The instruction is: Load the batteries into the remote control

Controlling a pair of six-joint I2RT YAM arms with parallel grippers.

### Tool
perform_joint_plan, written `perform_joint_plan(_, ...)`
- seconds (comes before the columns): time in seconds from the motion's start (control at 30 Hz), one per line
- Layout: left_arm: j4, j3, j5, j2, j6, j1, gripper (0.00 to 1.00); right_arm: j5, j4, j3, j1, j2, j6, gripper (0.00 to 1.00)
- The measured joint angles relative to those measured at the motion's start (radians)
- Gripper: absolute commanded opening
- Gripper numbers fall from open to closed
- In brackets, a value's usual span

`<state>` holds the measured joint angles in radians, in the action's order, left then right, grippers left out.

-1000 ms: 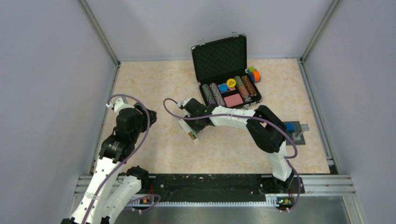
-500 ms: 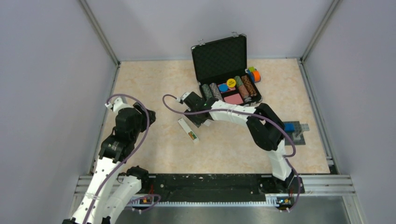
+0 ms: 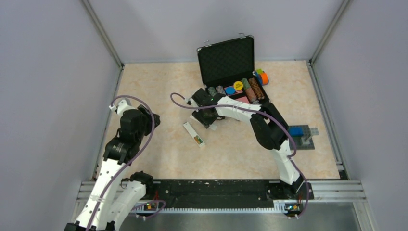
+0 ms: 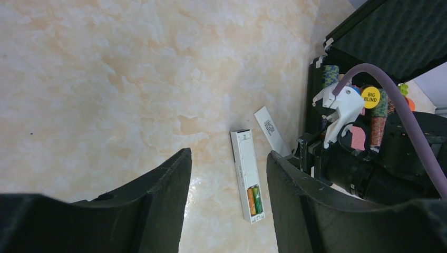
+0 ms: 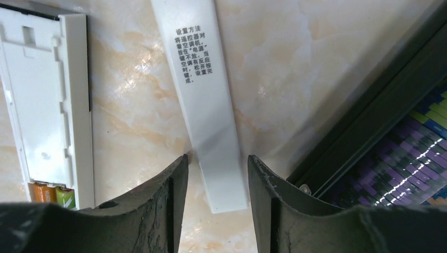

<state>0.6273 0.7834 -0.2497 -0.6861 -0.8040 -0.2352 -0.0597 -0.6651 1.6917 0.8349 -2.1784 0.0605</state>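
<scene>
Two batteries (image 5: 51, 194) sit side by side in one end of the remote (image 5: 47, 105), flat on the marbled table (image 3: 144, 86). Right gripper (image 5: 217, 168) is partly open, astride the loose lid (image 5: 203, 79): light, stiff, slick plastic, so I'd pinch its long edges. Left gripper (image 4: 227, 163) hovers open. Chip case (image 3: 226, 60) crowds close by.

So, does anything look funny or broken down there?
The remote control lies with its back open, the batteries showing at one end. A loose white strip with printed text, likely its cover, lies beside it, under the open right pincer. Nothing looks broken or spilled.
</scene>
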Motion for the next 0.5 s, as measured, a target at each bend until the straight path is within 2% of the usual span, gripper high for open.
perform_joint_plan(0.3, -0.029, 0.0, 0.027, -0.032, 0.008, 0.021, 0.59, 0.065, -0.042, 0.004, -0.002, -0.002, 0.011, 0.35)
perform_joint_plan(0.5, -0.048, 0.0, 0.053, -0.045, 0.011, 0.035, 0.6, 0.078, -0.044, -0.004, -0.002, 0.003, 0.016, 0.26)
